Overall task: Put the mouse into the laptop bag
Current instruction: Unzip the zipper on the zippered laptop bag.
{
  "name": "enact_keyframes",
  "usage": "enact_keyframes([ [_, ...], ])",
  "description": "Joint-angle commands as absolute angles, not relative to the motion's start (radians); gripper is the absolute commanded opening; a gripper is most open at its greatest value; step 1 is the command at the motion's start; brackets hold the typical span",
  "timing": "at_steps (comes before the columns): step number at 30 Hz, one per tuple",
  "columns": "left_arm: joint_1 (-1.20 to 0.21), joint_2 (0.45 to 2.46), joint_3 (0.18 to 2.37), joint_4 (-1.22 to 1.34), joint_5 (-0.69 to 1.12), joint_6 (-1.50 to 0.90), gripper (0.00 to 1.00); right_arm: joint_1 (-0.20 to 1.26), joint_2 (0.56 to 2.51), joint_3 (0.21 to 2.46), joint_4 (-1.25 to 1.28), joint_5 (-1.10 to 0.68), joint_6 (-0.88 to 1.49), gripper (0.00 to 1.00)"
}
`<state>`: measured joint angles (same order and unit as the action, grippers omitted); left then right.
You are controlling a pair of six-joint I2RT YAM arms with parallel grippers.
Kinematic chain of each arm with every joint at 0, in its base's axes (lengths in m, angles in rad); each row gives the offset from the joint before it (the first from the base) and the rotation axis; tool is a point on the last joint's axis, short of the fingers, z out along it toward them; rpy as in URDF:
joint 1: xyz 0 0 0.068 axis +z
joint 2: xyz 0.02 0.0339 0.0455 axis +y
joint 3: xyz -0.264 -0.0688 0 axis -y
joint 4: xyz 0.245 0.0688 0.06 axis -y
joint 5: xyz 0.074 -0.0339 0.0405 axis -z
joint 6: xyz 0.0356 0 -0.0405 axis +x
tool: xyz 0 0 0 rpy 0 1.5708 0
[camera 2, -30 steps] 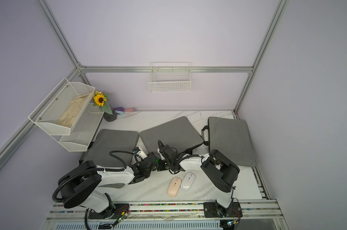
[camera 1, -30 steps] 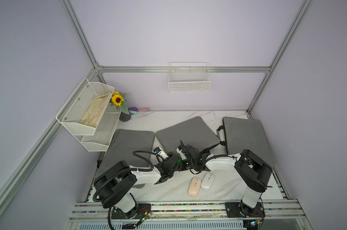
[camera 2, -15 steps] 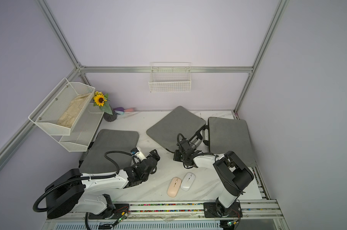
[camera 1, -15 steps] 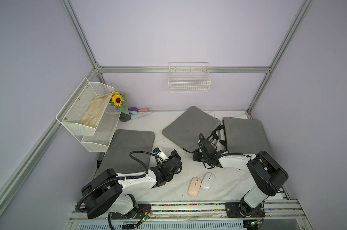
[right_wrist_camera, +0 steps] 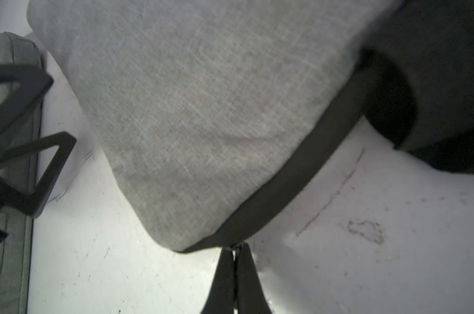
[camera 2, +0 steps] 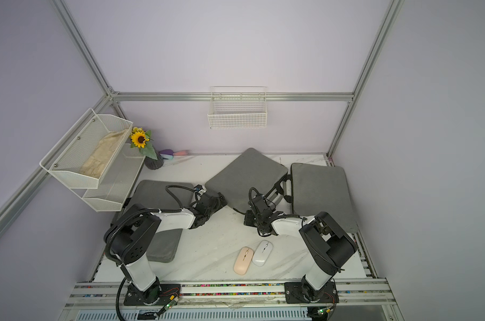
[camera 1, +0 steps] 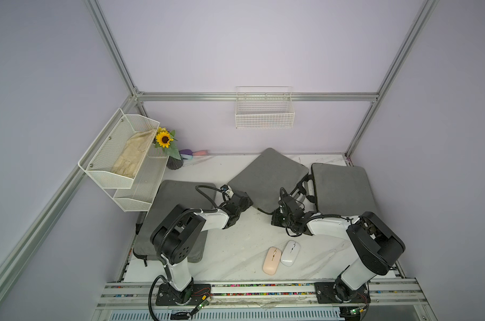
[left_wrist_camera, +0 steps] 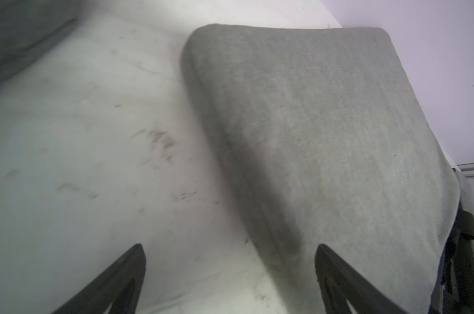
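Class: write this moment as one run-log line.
left gripper open; right gripper shut on zipper pull of middle bag; pink mouse, white mouse on table

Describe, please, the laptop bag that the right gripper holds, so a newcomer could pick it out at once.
Three grey laptop bags lie on the white table. Take the middle bag: unlike the left bag and right bag, it lies skewed, its zipper pull pinched by the right gripper.

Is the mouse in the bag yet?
Nothing's done yet. Both the pink mouse and white mouse lie on the table. The right gripper pinches what looks like the zipper pull of the middle bag; the left gripper hangs open beside it. Still to do: open the bag, grab a mouse, put it in.
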<state>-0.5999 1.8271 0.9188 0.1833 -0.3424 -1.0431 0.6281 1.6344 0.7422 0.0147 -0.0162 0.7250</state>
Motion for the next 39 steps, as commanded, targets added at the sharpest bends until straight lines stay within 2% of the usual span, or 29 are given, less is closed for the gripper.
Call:
enact_keyframes([
  [1,-0.585,1.880,1.052,0.166,-0.273,-0.986,0.96,0.627,1.624,0.728,0.034,-0.026,0.730,0.00],
  [4,-0.584,1.935,1.100,0.176,-0.280,-0.973,0.91,0.629,1.635,0.730,0.050,-0.050,0.729,0.00],
  [5,-0.582,1.955,1.117,0.173,-0.275,-0.972,0.82,0.630,1.638,0.729,0.056,-0.056,0.728,0.00],
  [9,-0.580,1.993,1.160,0.116,-0.290,-0.999,0.28,0.633,1.638,0.726,0.064,-0.064,0.728,0.00],
  [11,-0.580,1.979,1.129,0.129,-0.283,-1.026,0.08,0.634,1.633,0.725,0.062,-0.060,0.728,0.00],
  [12,-0.583,1.962,1.101,0.148,-0.285,-1.038,0.01,0.633,1.631,0.723,0.059,-0.055,0.729,0.00],
  [17,-0.610,1.798,0.916,0.147,-0.340,-1.133,0.00,0.631,1.638,0.733,0.046,-0.062,0.735,0.00],
  [21,-0.694,1.611,0.735,0.105,-0.462,-1.247,0.00,0.615,1.640,0.737,0.044,-0.056,0.738,0.00],
  [24,-0.769,1.531,0.679,0.081,-0.545,-1.306,0.00,0.603,1.632,0.736,0.045,-0.045,0.743,0.00],
  [31,-0.793,1.637,0.765,0.053,-0.487,-1.280,0.00,0.620,1.586,0.700,0.034,-0.077,0.740,0.00],
  [39,-0.793,1.700,0.791,0.063,-0.519,-1.312,0.00,0.774,1.574,0.725,-0.040,-0.129,0.682,0.00],
])
